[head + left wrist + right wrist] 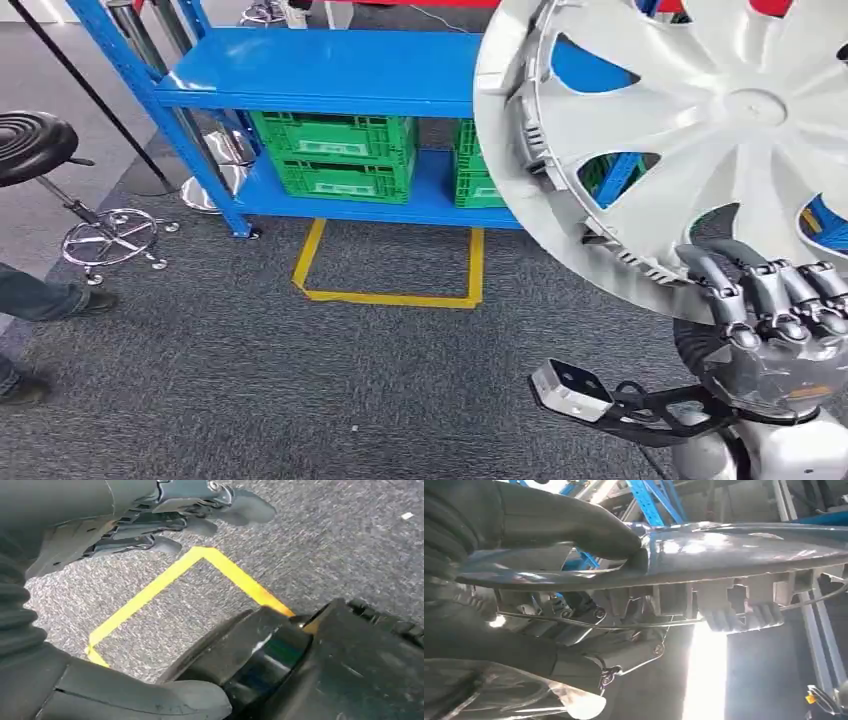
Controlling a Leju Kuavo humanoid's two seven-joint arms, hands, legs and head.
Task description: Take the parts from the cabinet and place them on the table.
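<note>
A large silver wheel cover fills the upper right of the head view, tilted up on edge. My right hand grips its lower rim, dark fingers hooked over the back side. The right wrist view sees the cover edge-on, with the thumb pressed on its face and fingers curled behind among the clips. My left hand hangs over grey carpet, fingers apart, holding nothing. The blue cabinet stands ahead, its upper shelf bare.
Green crates sit on the cabinet's lower shelf. A yellow tape outline marks the carpet in front of it. A black stool stands at the left, and a person's shoes are at the left edge.
</note>
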